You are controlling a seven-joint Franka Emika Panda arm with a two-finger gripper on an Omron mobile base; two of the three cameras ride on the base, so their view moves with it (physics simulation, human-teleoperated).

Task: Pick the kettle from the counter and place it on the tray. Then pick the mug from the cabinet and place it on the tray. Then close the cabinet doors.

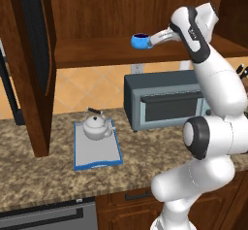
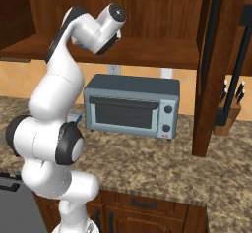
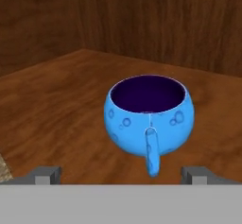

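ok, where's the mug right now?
The mug stands upright on the cabinet shelf, above the toaster oven, just ahead of the open gripper, handle towards it.

Simulated kitchen. Backsplash (image 1: 92, 86) of orange-tan tiles set diagonally, bearing a white wall outlet (image 1: 137, 68) just above a grey toaster oven (image 2: 131, 105). The oven stands at the rear of the worktop, its dark glass door shut and two round knobs on its right side. Wooden drawer fronts (image 2: 142, 210) with dark handles run below. A wooden knife block (image 2: 229, 110) stands near the worktop's far right edge.
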